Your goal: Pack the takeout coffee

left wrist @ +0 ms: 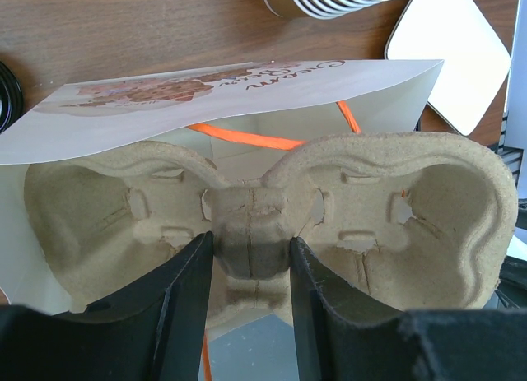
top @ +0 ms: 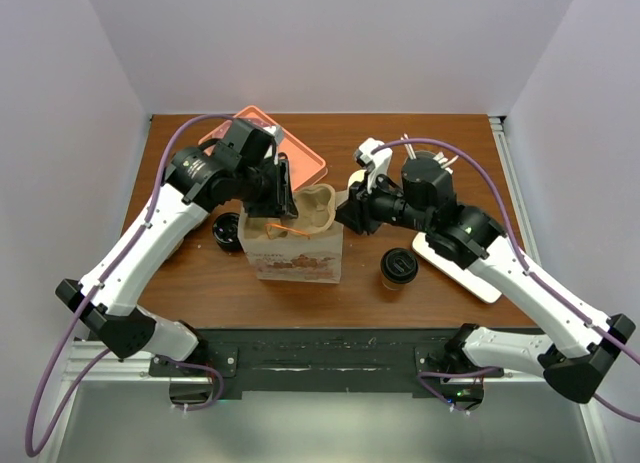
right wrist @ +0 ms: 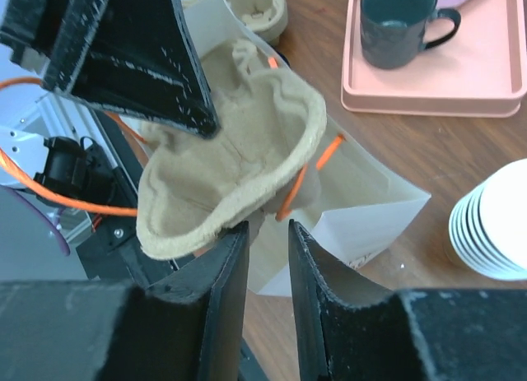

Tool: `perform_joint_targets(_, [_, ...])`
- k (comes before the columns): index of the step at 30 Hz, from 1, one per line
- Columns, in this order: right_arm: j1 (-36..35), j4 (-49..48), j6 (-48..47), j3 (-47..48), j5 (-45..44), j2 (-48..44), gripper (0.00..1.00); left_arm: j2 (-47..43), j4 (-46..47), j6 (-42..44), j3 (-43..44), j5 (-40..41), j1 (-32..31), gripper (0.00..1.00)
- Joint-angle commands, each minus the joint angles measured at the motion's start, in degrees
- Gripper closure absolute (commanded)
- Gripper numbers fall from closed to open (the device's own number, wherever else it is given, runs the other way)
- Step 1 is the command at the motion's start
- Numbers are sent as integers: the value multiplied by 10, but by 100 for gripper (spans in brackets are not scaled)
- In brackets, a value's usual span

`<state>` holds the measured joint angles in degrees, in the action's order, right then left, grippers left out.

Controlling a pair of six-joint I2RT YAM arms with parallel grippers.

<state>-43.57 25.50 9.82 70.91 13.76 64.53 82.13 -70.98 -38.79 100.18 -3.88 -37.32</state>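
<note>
One takeout coffee cup with a black lid stands on the table, right of the white paper bag, and a stack of black lids lies left of it. A pulp cup carrier sits tilted in the bag's mouth. My left gripper is shut on the carrier's centre pillar, above the bag. My right gripper is at the bag's right edge, jaws narrowly apart. The carrier's rim touches its left finger. Orange bag handles loop around the carrier.
A pink tray with a dark green mug lies at the back left. A stack of white paper cups stands behind the right arm. A white board lies at the right. The stack of black lids shows beside the bag.
</note>
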Motion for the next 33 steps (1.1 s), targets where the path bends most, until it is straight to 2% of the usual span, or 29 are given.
perform_joint_targets(1, [1, -62, 12, -2, 17, 2, 71, -1, 11, 17, 17, -15, -1, 85])
perform_joint_targets(6, [1, -66, 12, -8, -19, 3, 80, 0, 22, 17, 8, -25, -1, 85])
perform_joint_targets(10, [1, -57, -2, -2, -39, 9, 100, 2, 22, 18, 8, -27, -2, 85])
perform_joint_targets(22, [2, -9, -44, 43, -166, 37, 100, 12, 3, 36, 18, -17, -1, 88])
perform_joint_targets(33, [1, -33, -64, 120, -169, 82, 100, 18, -4, 39, 25, -2, -1, 87])
